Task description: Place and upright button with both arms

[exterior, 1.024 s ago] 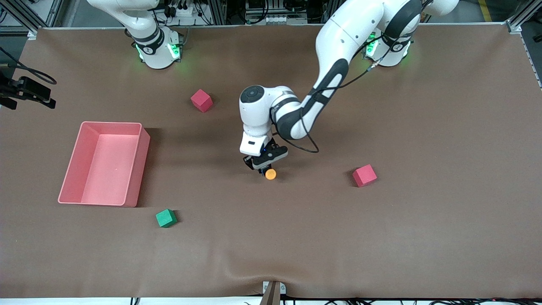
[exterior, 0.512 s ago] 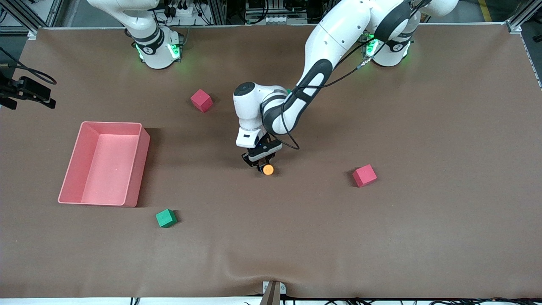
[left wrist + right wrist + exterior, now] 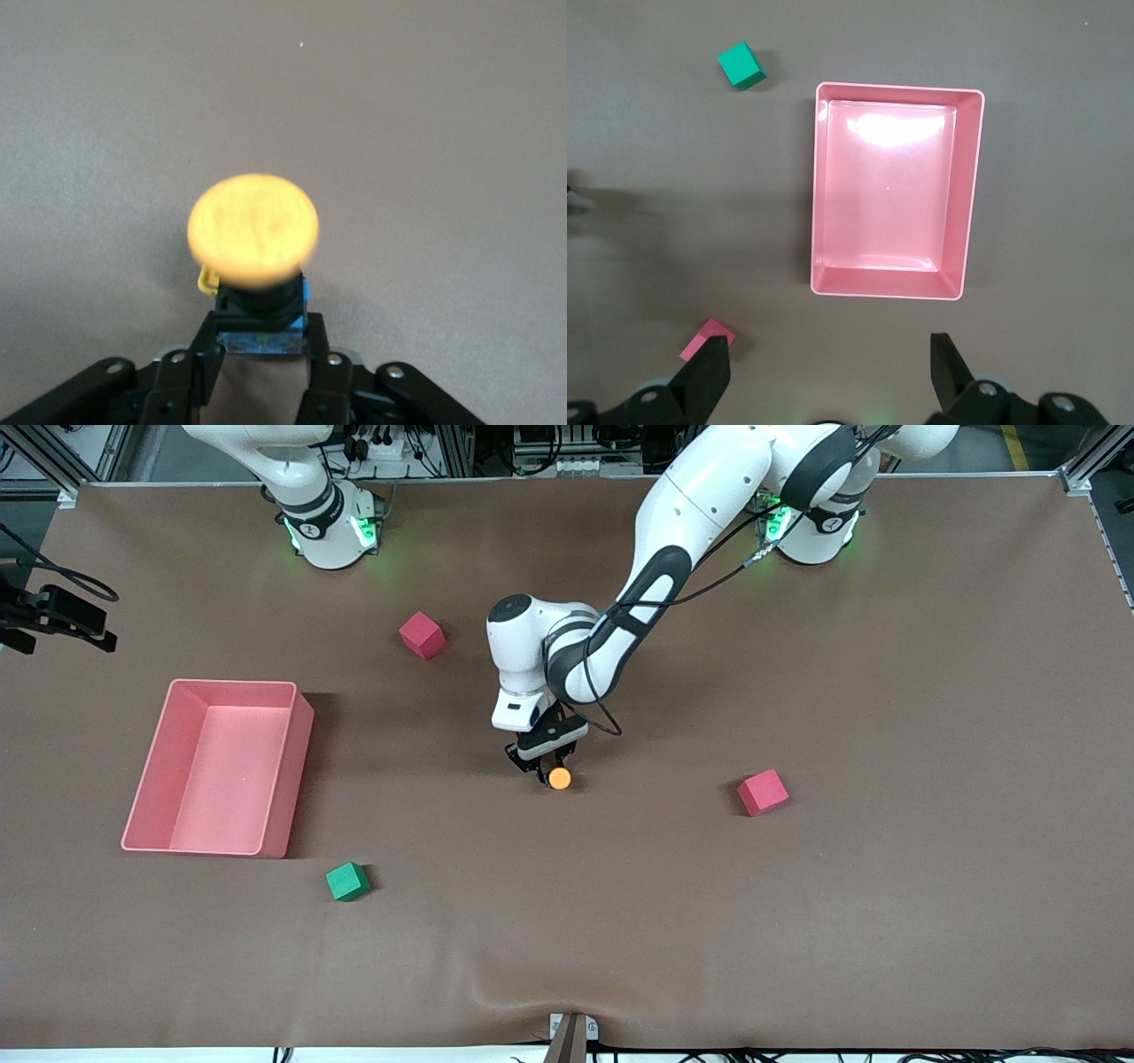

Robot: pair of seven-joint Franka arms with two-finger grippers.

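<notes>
Two red cubes (image 3: pixel 422 635) (image 3: pixel 763 792) apparently flank the button (image 3: pixel 559 778).

orange-capped button (image 3: pixel 560 778), pink tray (image 3: pixel 282 779), green cube (image 3: pixel 346 881), brown table (image 3: pixel 886 912)

a robotics lab (aluminium framing (image 3: pixel 1085 474), cables behind table (image 3: pixel 797 912)).

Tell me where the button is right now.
In the front view the button sits near the table's middle, between the fingers of the left gripper. It lies between the green cube and the nearer red cube.
</notes>
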